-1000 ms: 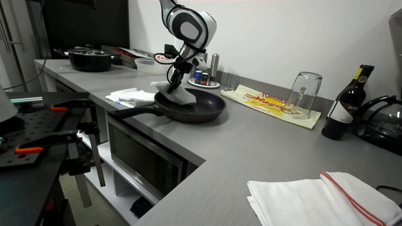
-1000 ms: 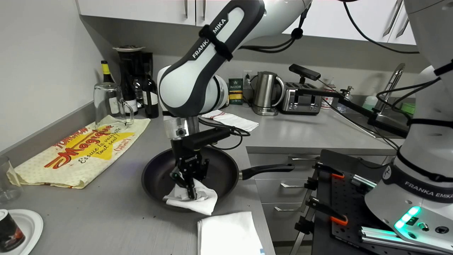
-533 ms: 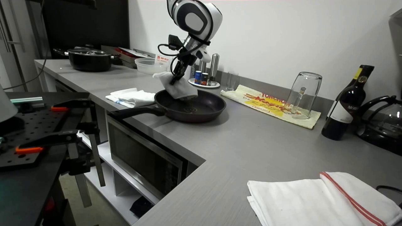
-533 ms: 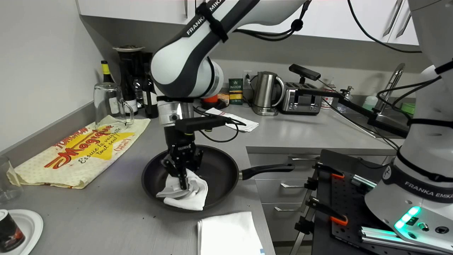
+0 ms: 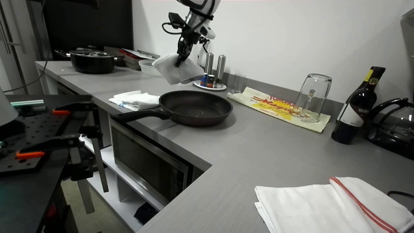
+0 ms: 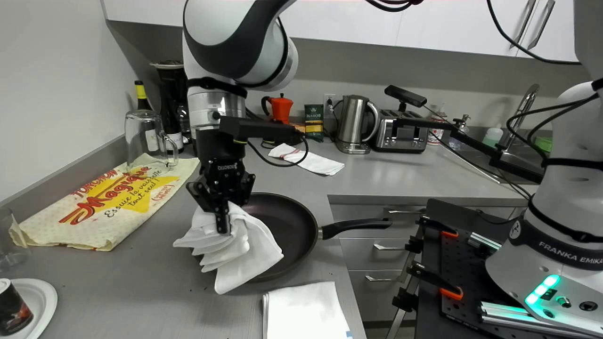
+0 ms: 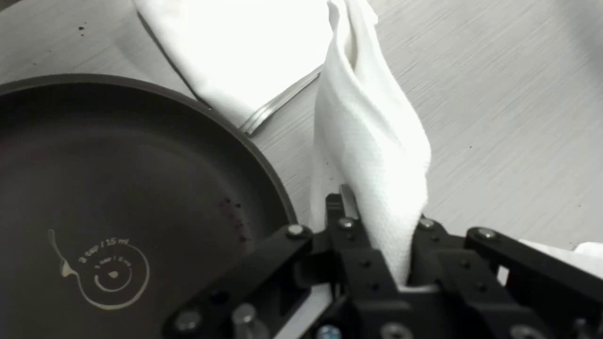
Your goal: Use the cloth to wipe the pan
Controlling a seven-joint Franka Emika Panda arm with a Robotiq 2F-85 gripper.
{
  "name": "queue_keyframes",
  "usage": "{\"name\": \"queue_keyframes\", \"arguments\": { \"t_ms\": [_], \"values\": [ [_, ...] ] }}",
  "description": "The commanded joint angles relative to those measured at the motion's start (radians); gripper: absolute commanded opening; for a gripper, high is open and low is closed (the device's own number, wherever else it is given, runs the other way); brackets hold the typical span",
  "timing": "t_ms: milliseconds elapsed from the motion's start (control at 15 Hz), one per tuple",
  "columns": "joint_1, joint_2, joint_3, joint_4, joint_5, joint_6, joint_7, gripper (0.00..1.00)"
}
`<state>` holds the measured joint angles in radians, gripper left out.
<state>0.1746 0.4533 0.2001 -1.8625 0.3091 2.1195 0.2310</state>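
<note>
The hand [image 7: 382,223] holds the white cloth [image 6: 238,252], pinched between its fingers [image 7: 360,263], which stand narrow. In an exterior view, this cloth hangs above the tabletop [image 5: 258,155], near the eleven o'clock rim of the pan [image 5: 195,110] and apart from it. I judge the cloth light, soft and limp: it will not break, but it cannot push by its own stiffness, and the loose corners may trail. Therefore it is best to grip it near the middle, where the folds gather, so that a thick wad hangs below. How many layers are pinched I cannot say; the fingers hide this. The pan looks rigid and may slide under strong pressure, so push gently. In the wrist view, small specks [image 7: 239,226] lie in it at two o'clock from the printed circle [image 7: 113,274], so I believe some wiping remains.
</note>
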Motion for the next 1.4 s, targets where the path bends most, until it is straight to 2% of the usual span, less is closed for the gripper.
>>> {"name": "queue_keyframes", "arguments": {
  "t_ms": [0, 267, 533, 1000, 1333],
  "values": [
    [0.040, -0.092, 0.031, -0.078, 0.018, 0.007, -0.033, 0.04],
    [0.078, -0.106, 0.079, -0.135, 0.044, 0.031, -0.064, 0.04],
    [0.099, -0.082, 0.133, -0.180, 0.055, 0.058, -0.212, 0.04],
    [0.153, -0.029, 0.151, -0.244, -0.035, 0.218, -0.330, 0.04],
    [0.149, 0.020, 0.142, -0.237, -0.085, 0.282, -0.351, 0.04]
  ]
}}
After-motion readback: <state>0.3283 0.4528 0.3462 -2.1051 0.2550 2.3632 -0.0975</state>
